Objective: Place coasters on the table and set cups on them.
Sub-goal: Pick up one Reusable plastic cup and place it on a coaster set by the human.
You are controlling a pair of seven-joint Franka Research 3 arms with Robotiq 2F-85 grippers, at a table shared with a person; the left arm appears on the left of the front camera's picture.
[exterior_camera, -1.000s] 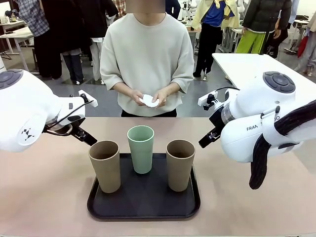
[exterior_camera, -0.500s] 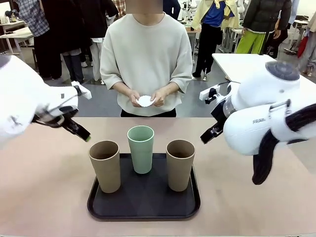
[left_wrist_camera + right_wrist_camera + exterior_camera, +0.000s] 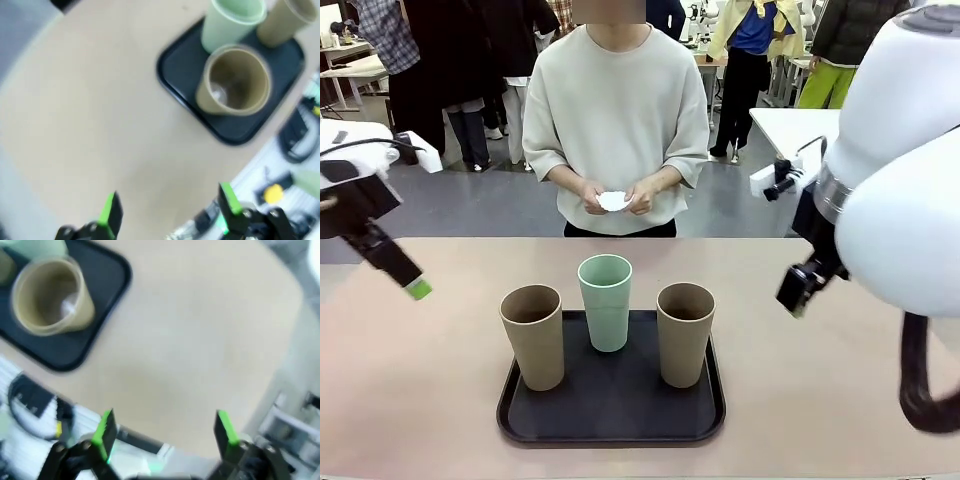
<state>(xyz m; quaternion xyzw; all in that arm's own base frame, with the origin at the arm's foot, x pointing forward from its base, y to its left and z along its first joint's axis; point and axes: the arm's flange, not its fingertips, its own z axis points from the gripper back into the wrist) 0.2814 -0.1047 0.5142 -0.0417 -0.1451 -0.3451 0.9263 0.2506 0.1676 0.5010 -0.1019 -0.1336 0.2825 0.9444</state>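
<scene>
I'm hovering my left hand (image 3: 169, 212) and right hand (image 3: 165, 432) open, empty, flanking the cups (image 3: 605, 310); the coasters (image 3: 613, 202) are sitting far-centre with the person (image 3: 617, 110), roughly midway between both.

Matt cups (image 3: 606, 300); smooth, faintly glossy black plastic tray (image 3: 620, 405); smooth matt beige table (image 3: 410, 400).

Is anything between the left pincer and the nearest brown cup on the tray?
Nothing visible. The open left pincer hangs over bare table, off to the tray's side; that brown cup stands at the tray's edge nearest it.
</scene>
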